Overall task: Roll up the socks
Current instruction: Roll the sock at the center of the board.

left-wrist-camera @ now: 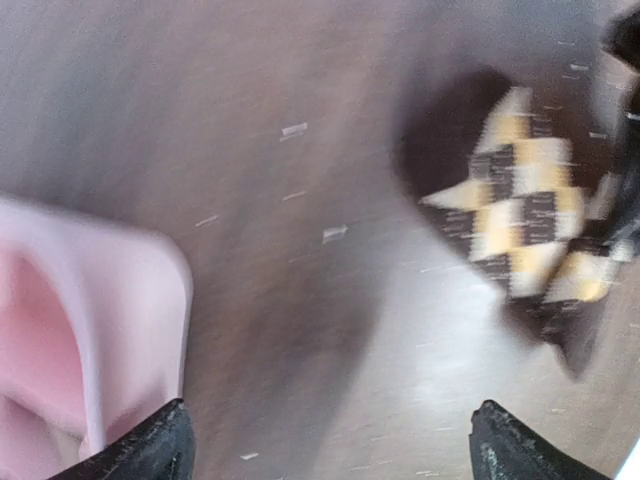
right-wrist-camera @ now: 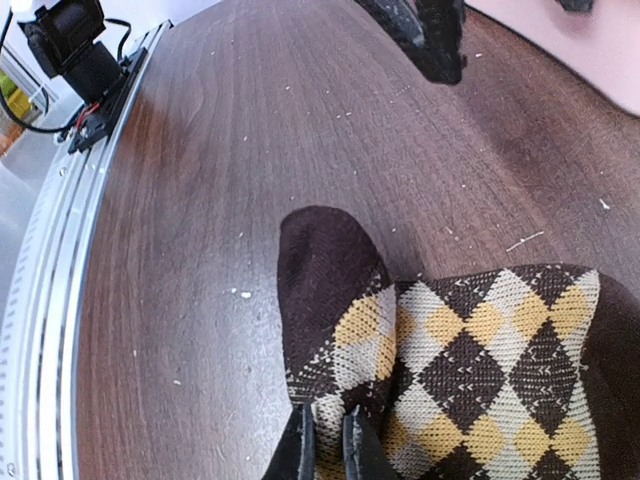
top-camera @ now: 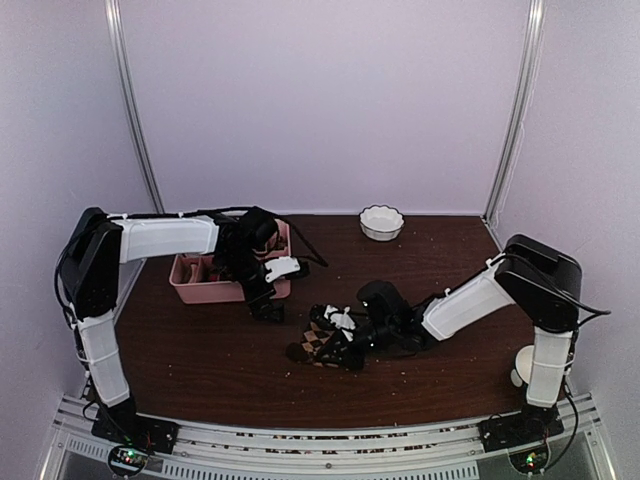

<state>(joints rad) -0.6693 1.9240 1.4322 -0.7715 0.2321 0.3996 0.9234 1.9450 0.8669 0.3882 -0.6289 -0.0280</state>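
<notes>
Right tool [top-camera: 348, 348] sits low at the middle of the counter [top-camera: 200, 375] in the overhead view, its jaws together on the near end of the argyle sock [top-camera: 318, 345], which lies flat and crumpled there. The right arm reaches in from its base with the elbow raised and the forearm sloping down to the left. The left arm folds over the pink tray [top-camera: 185, 288], and the left tool [top-camera: 266, 310] hangs just off the tray's front corner, apart from the sock. A white bowl [top-camera: 381, 222] stands far back. The sock's mate cannot be picked out in any view.

From the left wrist, the left tool [left-wrist-camera: 330, 450] is spread wide with nothing between its tips. It looks down on bare counter [left-wrist-camera: 300, 330], with the pink tray [left-wrist-camera: 120, 300] to one side and the argyle sock [left-wrist-camera: 520, 230] to the other. The picture is blurred.

From the right wrist, the right tool [right-wrist-camera: 325, 450] is clamped on a thin bit of fabric at the argyle sock's [right-wrist-camera: 450, 370] edge, near the toe.

The pinch looks shallow, so a pull or turn could slip the fabric free. With only one end held and nothing pinning the other, the whole sock may drag across the counter rather than curl. The spread left tool, if it drops beside the tray, could knock the rim.
</notes>
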